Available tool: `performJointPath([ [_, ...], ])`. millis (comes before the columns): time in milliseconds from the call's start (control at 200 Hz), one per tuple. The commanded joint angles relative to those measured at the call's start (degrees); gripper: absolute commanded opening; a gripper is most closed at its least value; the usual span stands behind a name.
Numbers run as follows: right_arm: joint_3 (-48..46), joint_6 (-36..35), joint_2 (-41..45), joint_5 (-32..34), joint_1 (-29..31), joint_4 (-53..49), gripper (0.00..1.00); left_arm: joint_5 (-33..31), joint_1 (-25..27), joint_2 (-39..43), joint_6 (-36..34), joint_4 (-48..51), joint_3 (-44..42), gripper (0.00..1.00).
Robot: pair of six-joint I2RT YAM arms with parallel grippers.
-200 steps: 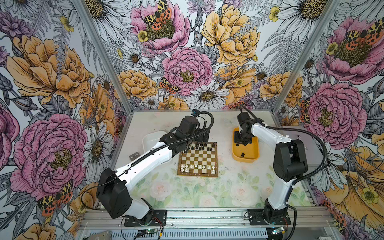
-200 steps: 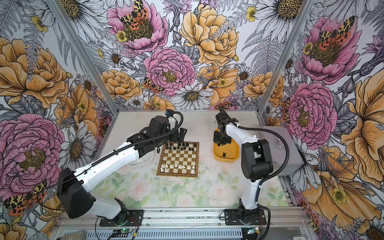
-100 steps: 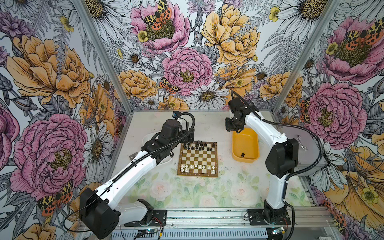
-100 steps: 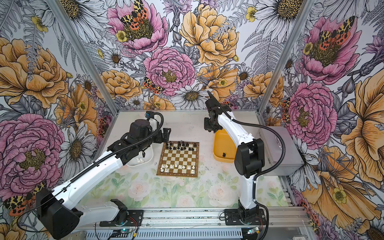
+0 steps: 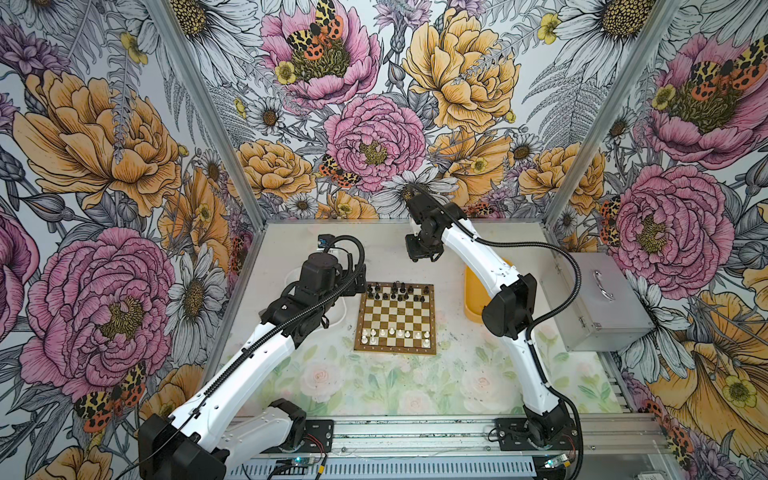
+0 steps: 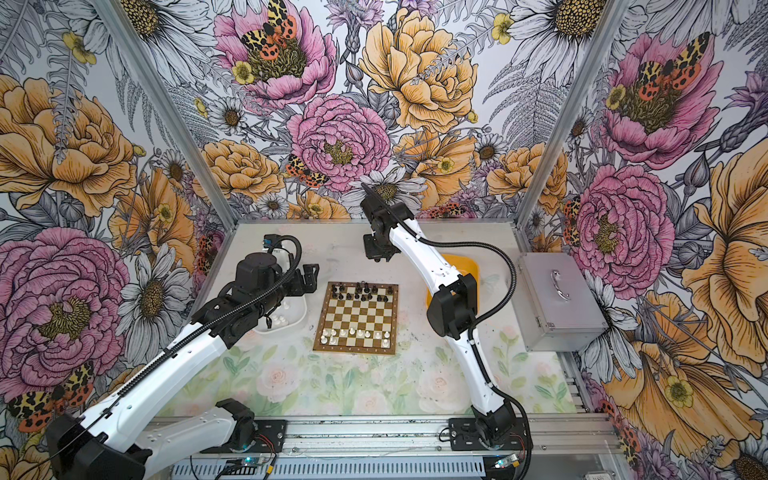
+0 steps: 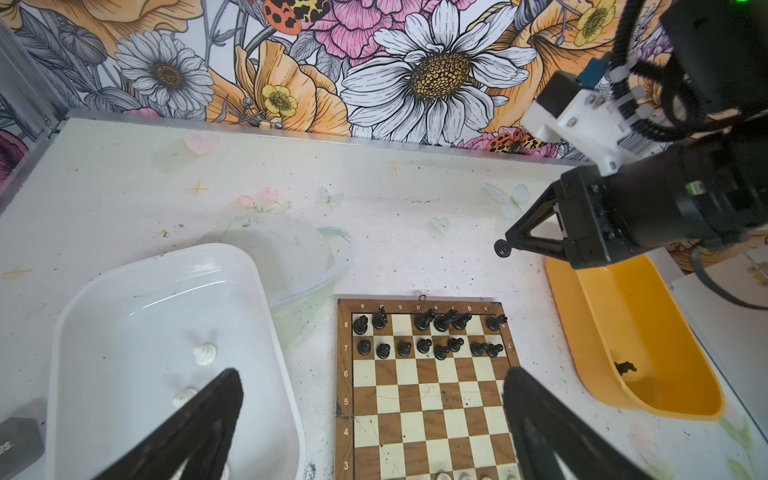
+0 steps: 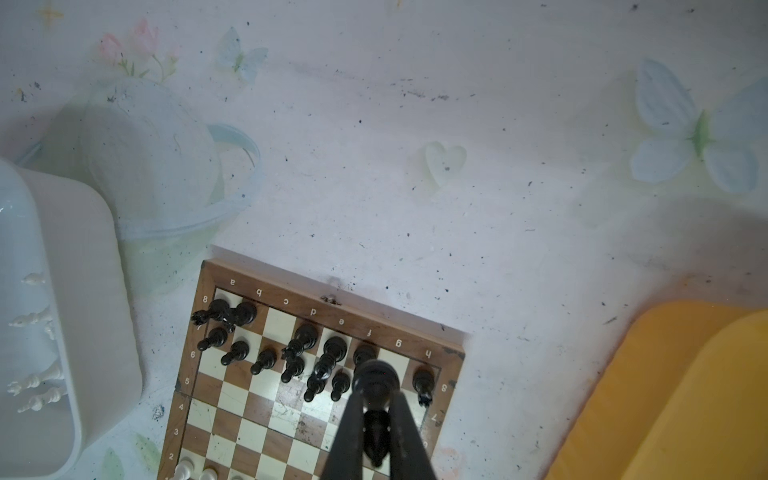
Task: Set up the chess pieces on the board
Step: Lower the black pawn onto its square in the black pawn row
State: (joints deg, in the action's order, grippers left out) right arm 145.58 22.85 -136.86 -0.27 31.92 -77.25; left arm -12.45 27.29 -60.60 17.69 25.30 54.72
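Note:
The board [image 5: 397, 318] [image 6: 357, 318] lies mid-table. Black chess pieces [image 5: 392, 291] [image 7: 428, 332] fill most of its two far rows, and white ones [image 5: 395, 334] [image 6: 353, 334] stand along the near row. My right gripper [image 5: 419, 254] [image 6: 376, 255] [image 8: 376, 399] hovers beyond the board's far edge, shut on a black chess piece [image 8: 376, 436] that lies lengthwise between its fingers. My left gripper [image 6: 309, 279] [image 7: 372, 374] stands open and empty by the board's far left corner, over the edge of the white tray [image 6: 301, 320] [image 7: 62, 332]. That tray holds several loose white pieces [image 7: 204, 353] [image 6: 278, 320].
A yellow tray [image 5: 471, 299] [image 7: 665, 316] sits right of the board with one black piece [image 7: 625, 368] in it. A clear plastic lid [image 7: 299, 253] [image 8: 166, 166] lies behind the white tray. A metal case [image 5: 598, 303] [image 6: 557, 307] stands at the right edge.
My right gripper rose out of the yellow tray and swung left, behind the board, carrying a black piece. My left gripper drew back from the board's far rows toward the white tray.

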Motion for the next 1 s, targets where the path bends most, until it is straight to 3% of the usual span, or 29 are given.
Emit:
performJointPath([
  [0, 2.82, -0.35, -2.11, -0.40, 2.22, -1.68, 0.07, 1.75, -1.03, 1.28, 0.54, 0.04, -0.99, 0.99],
  [415, 5.59, 0.39, -6.82, -1.82, 7.22, 1.61, 0.08, 4.75, -4.76, 5.24, -0.65, 0.72, -2.82, 0.99],
  [996, 5.85, 0.70, -11.06, -3.56, 8.42, 3.95, 0.08, 7.52, -7.78, 6.89, -1.27, 0.83, -4.13, 0.99],
])
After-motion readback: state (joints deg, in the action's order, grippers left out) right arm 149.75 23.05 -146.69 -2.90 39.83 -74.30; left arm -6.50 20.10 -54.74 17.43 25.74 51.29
